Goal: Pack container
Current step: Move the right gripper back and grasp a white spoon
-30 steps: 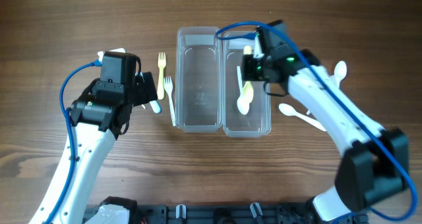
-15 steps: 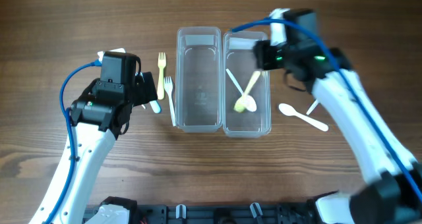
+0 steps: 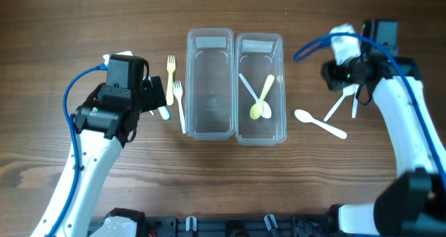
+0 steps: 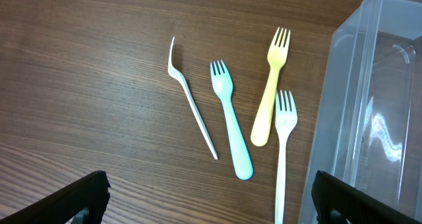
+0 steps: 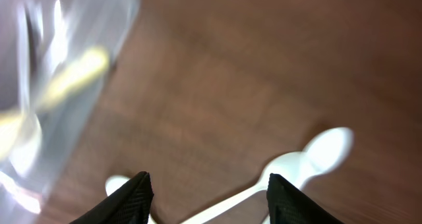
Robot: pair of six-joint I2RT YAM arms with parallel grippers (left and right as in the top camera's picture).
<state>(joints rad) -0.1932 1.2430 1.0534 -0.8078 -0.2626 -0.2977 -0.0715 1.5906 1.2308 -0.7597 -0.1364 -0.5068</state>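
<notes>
The right container (image 3: 281,129) now holds the yellow spoon (image 3: 260,104), released across a white utensil (image 3: 244,83). The right tool (image 5: 208,184), half open and empty, has swung out over the loose spoons (image 3: 319,123) on the surface, probably its next pick. The left tool (image 4: 208,197) hangs wide above the forks (image 4: 231,128).

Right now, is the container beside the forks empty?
Empty: this container shows only clear bottom; the yellow spoon lies in the other container.
</notes>
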